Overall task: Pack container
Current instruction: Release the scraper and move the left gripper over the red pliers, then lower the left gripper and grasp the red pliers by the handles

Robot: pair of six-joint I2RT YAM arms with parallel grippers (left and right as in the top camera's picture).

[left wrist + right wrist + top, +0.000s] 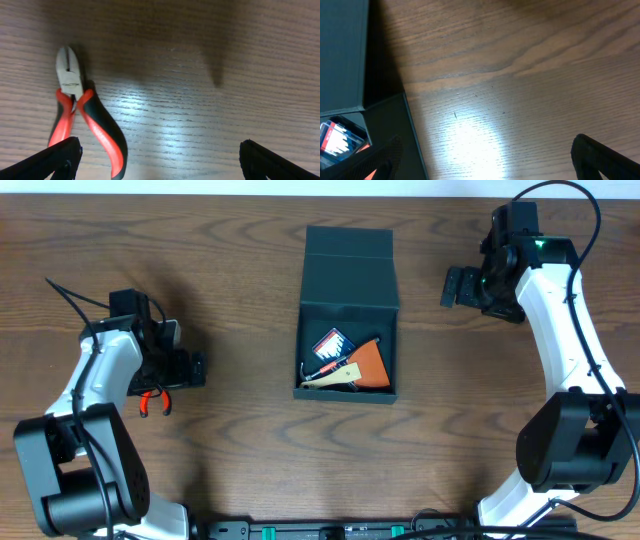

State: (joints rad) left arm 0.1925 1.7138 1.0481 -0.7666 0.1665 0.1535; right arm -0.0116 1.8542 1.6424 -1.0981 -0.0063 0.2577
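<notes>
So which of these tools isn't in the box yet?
The red-and-black-handled pliers, lying on the table by the left gripper; the orange scraper and the small packet lie inside the open container.

The container [348, 330] sits at the middle of the surface [250, 240], with its lid laid back toward the far edge. Inside, a small packet [332, 342] lies at the left, toward the lid. A wedge-shaped tool [370, 363] lies to its right, nearer the front wall. Well apart to the left, the pliers [82, 120] lie flat on the surface below the left fingers [45, 162], closer to one finger than the other. The right fingers [605, 157] hang over the surface just right of the container, beside its lid.
</notes>
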